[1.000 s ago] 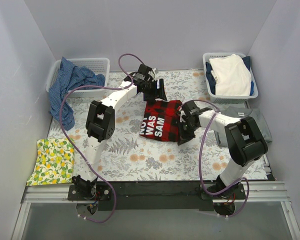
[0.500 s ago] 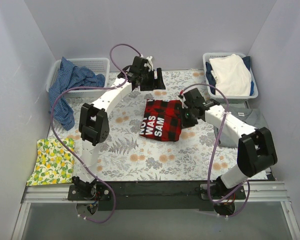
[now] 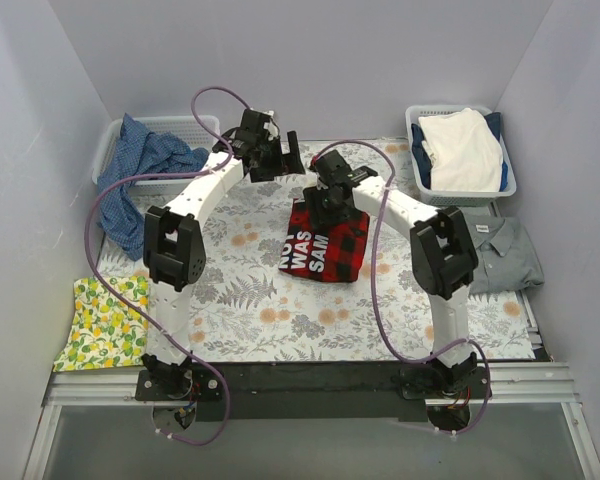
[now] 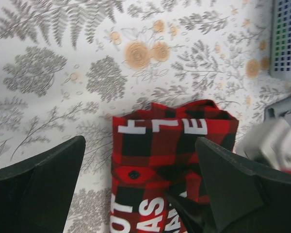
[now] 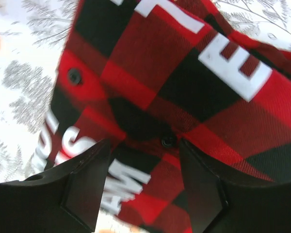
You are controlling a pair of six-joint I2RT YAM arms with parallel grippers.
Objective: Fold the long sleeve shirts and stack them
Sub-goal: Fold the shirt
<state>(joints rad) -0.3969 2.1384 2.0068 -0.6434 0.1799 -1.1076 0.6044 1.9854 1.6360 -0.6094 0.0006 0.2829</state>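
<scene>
right gripper [image 5: 144, 145] hovers, jaws apart, above the folded plaid shirt [image 3: 320, 245].

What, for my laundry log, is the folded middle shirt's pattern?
Shirt: red-and-black plaid, white lettering; best in right wrist view.

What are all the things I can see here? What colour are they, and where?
plaid shirt: one, red-black with white letters, folded, table middle
grey collared shirt: one, grey, right side
left basket: one, pale, far left
blue cloth: one, blue, spilling from left basket
right basket: one, pale, far right
cloth pile: one, cream-white and navy, in right basket
lemon-print cloth: one, yellow, near left
table cover: one, floral
left gripper: black, open, beyond plaid shirt
right gripper: black, open, over plaid shirt
</scene>
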